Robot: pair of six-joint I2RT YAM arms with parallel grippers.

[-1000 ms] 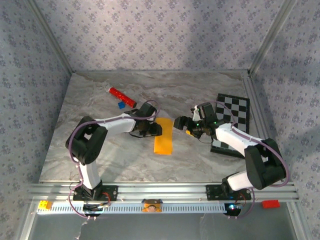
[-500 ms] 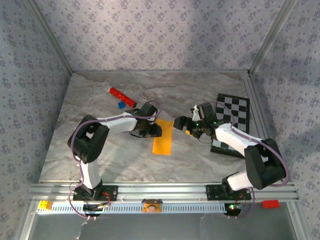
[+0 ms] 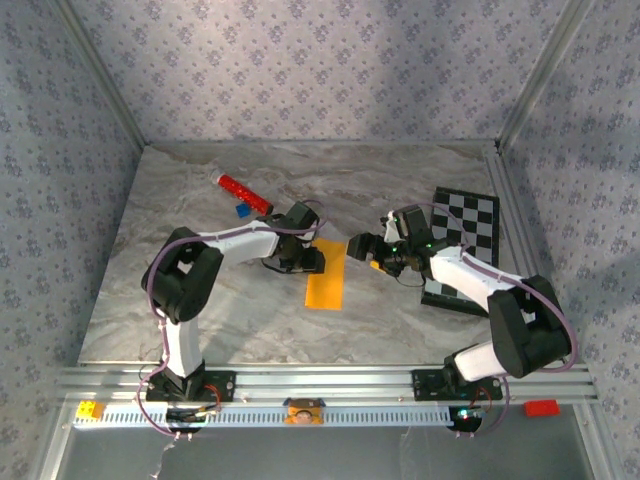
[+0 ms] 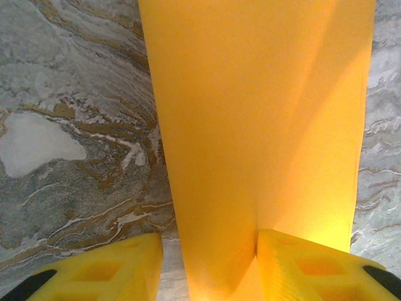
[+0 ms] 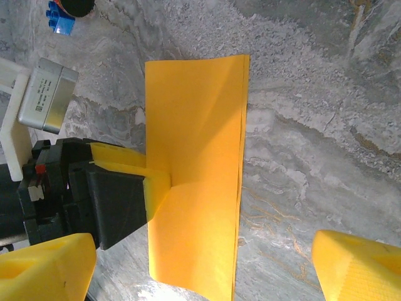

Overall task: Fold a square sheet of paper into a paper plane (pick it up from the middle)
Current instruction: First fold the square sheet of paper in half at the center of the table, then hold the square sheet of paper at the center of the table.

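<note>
The square sheet of paper (image 3: 326,272) lies on the marble table (image 3: 212,322) as a long orange-yellow folded rectangle, not a paper plane shape. My left gripper (image 3: 308,259) sits low at its left long edge, jaws partly open. In the left wrist view the paper (image 4: 250,94) runs up between the yellow fingers (image 4: 313,266). The right finger touches it at a raised crease and the left one stands clear on marble. The right wrist view shows that fingertip (image 5: 155,182) pushed against the paper (image 5: 194,113). My right gripper (image 3: 363,247) hovers wide open just right of the sheet.
A red cylinder (image 3: 245,193) and a small blue block (image 3: 242,211) lie at the back left, behind the left arm. A black-and-white checkered board (image 3: 465,240) lies at the right under the right arm. Aluminium rails edge the table.
The left arm's elbow has swung slightly to the right while its gripper stays at the paper's edge. The right gripper has narrowed a little. The paper has hardly moved.
</note>
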